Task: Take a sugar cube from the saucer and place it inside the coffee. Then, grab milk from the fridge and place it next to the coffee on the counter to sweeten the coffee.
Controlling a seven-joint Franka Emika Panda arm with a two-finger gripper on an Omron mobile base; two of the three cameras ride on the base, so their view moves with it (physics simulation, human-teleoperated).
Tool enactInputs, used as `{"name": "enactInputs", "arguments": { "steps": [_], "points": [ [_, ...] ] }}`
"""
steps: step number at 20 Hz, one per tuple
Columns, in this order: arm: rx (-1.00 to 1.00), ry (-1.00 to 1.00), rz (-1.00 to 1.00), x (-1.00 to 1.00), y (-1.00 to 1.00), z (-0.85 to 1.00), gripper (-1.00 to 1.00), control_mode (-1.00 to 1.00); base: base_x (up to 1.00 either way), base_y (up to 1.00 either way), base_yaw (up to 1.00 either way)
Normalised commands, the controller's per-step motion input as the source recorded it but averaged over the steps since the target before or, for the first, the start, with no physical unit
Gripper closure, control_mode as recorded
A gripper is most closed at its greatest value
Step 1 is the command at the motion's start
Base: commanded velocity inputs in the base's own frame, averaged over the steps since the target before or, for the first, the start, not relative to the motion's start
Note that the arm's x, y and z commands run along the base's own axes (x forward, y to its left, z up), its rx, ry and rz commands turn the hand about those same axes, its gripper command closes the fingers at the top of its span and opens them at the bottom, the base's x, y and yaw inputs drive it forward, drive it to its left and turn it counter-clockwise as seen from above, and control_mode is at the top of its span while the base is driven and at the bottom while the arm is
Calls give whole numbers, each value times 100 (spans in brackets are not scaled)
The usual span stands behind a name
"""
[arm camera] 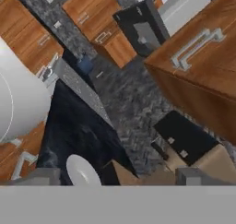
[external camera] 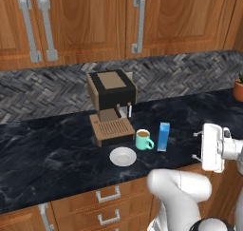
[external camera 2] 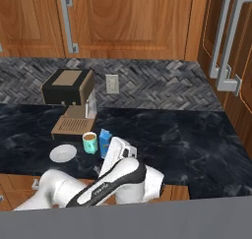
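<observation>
The teal mug of coffee (external camera: 143, 139) stands on the black counter (external camera: 47, 149) in front of the coffee machine. Close to the mug's right stands the blue milk carton (external camera: 163, 136), upright; the two (external camera 2: 89, 142) (external camera 2: 105, 142) also appear side by side in the right base view. The white saucer (external camera: 123, 156) lies just in front of the mug, its surface bare; the sugar cube is out of sight. My gripper (external camera: 195, 145) hovers right of the carton, apart from it, open and empty. In the hand view its fingertips (arm camera: 37, 177) stand wide apart.
A brown-and-black coffee machine (external camera: 111, 106) stands behind the mug. Wooden cabinets (external camera: 85, 21) hang above the herringbone backsplash. Drawers (external camera: 109, 197) run under the counter edge. A potted plant (external camera: 238, 90) stands far right. A tall cabinet (external camera 2: 226, 61) borders the counter's right end.
</observation>
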Motion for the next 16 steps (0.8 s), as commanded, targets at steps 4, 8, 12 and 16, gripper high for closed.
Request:
{"name": "enactInputs", "arguments": {
  "steps": [4, 8, 12, 16],
  "points": [
    [-57, -100, 13, -83, 63, 10, -100, -100, 0, 0, 0],
    [-26, -48, 6, -41, 42, 16, -100, -100, 0, 0, 0],
    [0, 0, 0, 0, 0, 0, -100, -100, 0, 0, 0],
    [-14, -9, 11, 5, 29, 47, -100, -100, 0, 0, 0]
  ]
}}
